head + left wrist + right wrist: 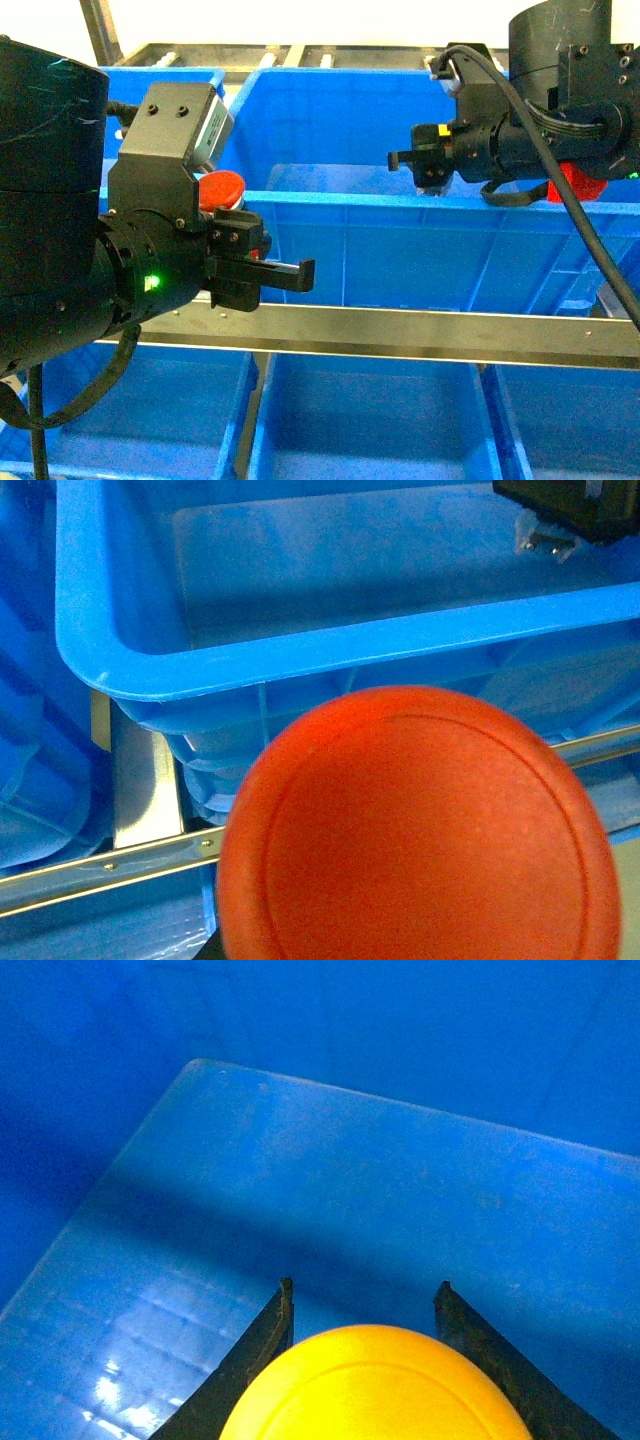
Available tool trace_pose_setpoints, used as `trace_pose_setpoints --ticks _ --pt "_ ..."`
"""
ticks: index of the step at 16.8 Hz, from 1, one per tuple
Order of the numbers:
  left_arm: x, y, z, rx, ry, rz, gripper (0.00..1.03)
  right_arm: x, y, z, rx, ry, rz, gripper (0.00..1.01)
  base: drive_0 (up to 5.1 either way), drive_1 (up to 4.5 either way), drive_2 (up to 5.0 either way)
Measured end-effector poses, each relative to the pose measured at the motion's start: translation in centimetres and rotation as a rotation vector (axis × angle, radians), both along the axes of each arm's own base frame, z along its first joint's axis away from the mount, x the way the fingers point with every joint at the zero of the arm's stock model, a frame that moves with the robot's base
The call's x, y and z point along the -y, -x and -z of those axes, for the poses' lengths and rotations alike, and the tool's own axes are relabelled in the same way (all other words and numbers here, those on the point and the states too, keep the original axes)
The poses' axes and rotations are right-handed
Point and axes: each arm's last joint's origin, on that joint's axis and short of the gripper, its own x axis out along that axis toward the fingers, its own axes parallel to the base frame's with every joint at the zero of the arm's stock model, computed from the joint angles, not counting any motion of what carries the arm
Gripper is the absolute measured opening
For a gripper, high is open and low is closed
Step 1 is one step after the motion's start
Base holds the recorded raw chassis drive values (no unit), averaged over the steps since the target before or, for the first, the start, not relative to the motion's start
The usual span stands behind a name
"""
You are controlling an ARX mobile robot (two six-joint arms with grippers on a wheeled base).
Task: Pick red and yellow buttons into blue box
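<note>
The red button's cap (222,188) shows just above my left gripper (300,272), which is shut on it. In the left wrist view that red cap (420,830) fills the lower frame and hides the fingers. It sits just outside the near left corner of the blue box (300,650). My right gripper (415,157) hangs over the inside of the blue box (400,205). It is shut on the yellow button (375,1385), whose cap sits between the dark fingers (262,1345) above the box's bare floor (350,1180).
A metal rail (420,330) runs across below the box. More blue bins (360,420) sit on the lower level and another (150,80) at the back left. A red shape (575,185) shows behind my right arm. The right arm's cable (590,240) drapes down at the right.
</note>
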Motion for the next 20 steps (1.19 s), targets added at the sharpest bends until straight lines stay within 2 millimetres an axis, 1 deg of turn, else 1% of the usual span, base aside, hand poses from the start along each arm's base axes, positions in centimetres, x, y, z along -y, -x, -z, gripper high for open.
trace_pose_setpoints --ticks 4,5,9,10,13,14,15,17,19,20 --pt "0.0 0.0 0.0 0.001 0.0 0.0 0.25 0.5 -0.3 -0.2 0.0 0.013 0.014 0.38 0.0 0.0 0.0" --pt "0.0 0.0 0.0 0.001 0.0 0.0 0.25 0.6 -0.3 -0.2 -0.002 0.016 0.014 0.4 0.0 0.0 0.0" --pt "0.0 0.0 0.0 0.0 0.0 0.0 0.25 0.3 -0.1 -0.1 0.009 0.017 0.014 0.67 0.0 0.0 0.0" --pt "0.0 0.0 0.0 0.0 0.0 0.0 0.25 0.3 -0.1 0.0 0.006 0.018 0.016 0.73 0.0 0.0 0.0" --pt "0.0 0.0 0.0 0.0 0.0 0.0 0.25 0.5 0.3 -0.6 0.026 0.006 0.035 0.97 0.0 0.0 0.0" --pt "0.0 0.0 0.0 0.0 0.0 0.0 0.25 0.7 0.6 -1.0 0.036 0.001 0.05 1.0 0.0 0.0 0.0" --pt "0.0 0.0 0.0 0.0 0.0 0.0 0.25 1.0 0.8 -1.3 0.05 -0.007 0.063 0.97 0.0 0.0 0.0" --pt "0.0 0.0 0.0 0.0 0.0 0.0 0.25 1.9 1.3 -2.4 0.067 -0.021 0.104 0.98 0.0 0.0 0.0" --pt "0.0 0.0 0.0 0.0 0.0 0.0 0.25 3.4 1.9 -3.9 0.106 -0.047 0.151 0.98 0.0 0.0 0.0" --pt "0.0 0.0 0.0 0.0 0.0 0.0 0.25 5.5 2.8 -6.0 0.157 -0.072 0.215 0.98 0.0 0.0 0.0"
